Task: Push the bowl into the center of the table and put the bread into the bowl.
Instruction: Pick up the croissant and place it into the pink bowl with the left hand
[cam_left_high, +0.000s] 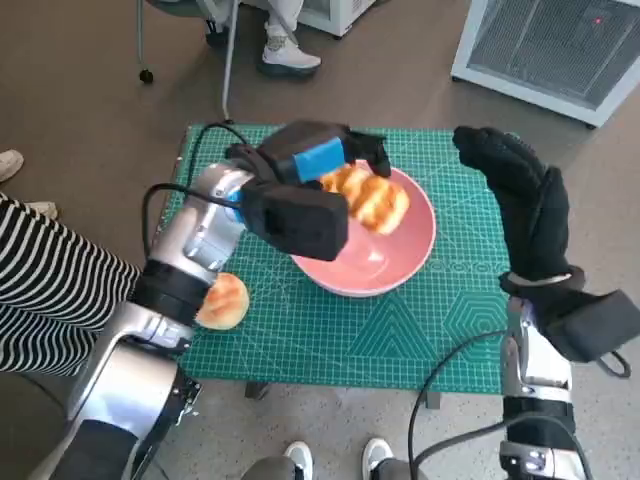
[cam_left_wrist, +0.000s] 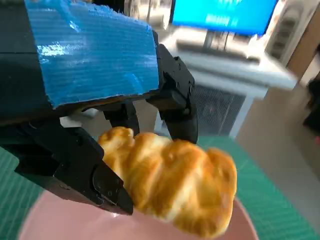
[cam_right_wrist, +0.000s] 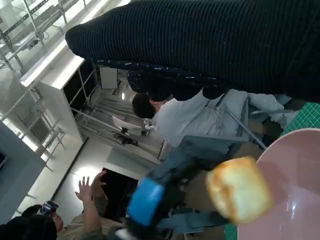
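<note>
bread (cam_left_high: 367, 198) is up in the air over the pink bowl (cam_left_high: 400, 262) right now, a long braided golden piece clamped in the left hand (cam_left_high: 300, 190), the black fingers (cam_left_wrist: 175, 100) wrapped over its top and a lower part pressing it from beneath. from where i stand the bowl looks like it already sits about mid-table on the green cutting mat (cam_left_high: 420, 340), so i'd say the pushing part is done and we are on the second part, getting the bread in. the loaf hangs just above the bowl's inside, not touching it as far as i can see; the left wrist view shows pink rim right below the crust. next move, i reckon, is to lower a little and let the fingers part so it drops in; the loaf is long and could catch on the rim or tip out if let go too near the edge. inside the bowl i see nothing but a glossy pink bottom. a second, round bun (cam_left_high: 222, 300) lies on the mat by the left forearm, outside the bowl, near the mat's edge. the right hand (cam_left_high: 515, 200), in its black glove, is raised off to the bowl's far right side, holding nothing, fingers seemingly loose and apart, clear of the bowl.
</note>
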